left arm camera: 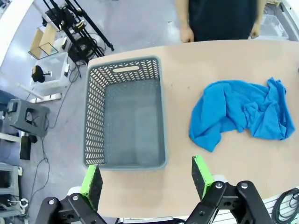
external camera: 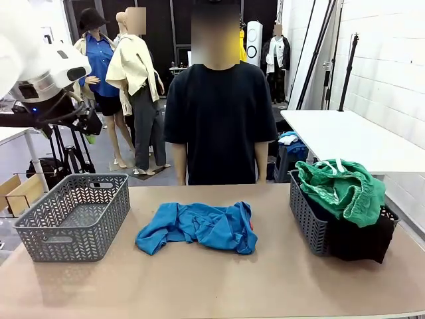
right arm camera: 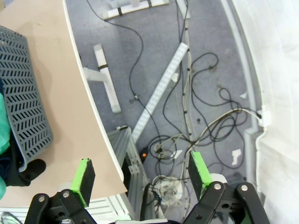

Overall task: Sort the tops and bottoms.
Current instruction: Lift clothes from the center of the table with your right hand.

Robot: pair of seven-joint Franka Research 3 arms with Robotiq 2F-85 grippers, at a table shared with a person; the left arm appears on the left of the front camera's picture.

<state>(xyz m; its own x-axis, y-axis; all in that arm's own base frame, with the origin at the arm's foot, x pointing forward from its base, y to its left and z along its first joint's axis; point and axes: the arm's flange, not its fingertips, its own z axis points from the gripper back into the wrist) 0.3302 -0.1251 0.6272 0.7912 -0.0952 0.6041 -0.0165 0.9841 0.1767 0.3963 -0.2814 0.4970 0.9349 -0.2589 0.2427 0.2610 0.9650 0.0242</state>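
Left gripper (left arm camera: 145, 179) spread and empty high above the empty basket (left arm camera: 124, 114), blue top (left arm camera: 240, 112) lying off to its side on the table (left arm camera: 187, 60); bottoms (external camera: 342, 189) heaped in the far basket (external camera: 307, 212); likely fault: pinching only loose folds, top slips or drapes over basket rim.

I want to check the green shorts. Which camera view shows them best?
The front view: the green shorts lie heaped on top of the right basket. The right wrist view catches only a green sliver at its left edge.
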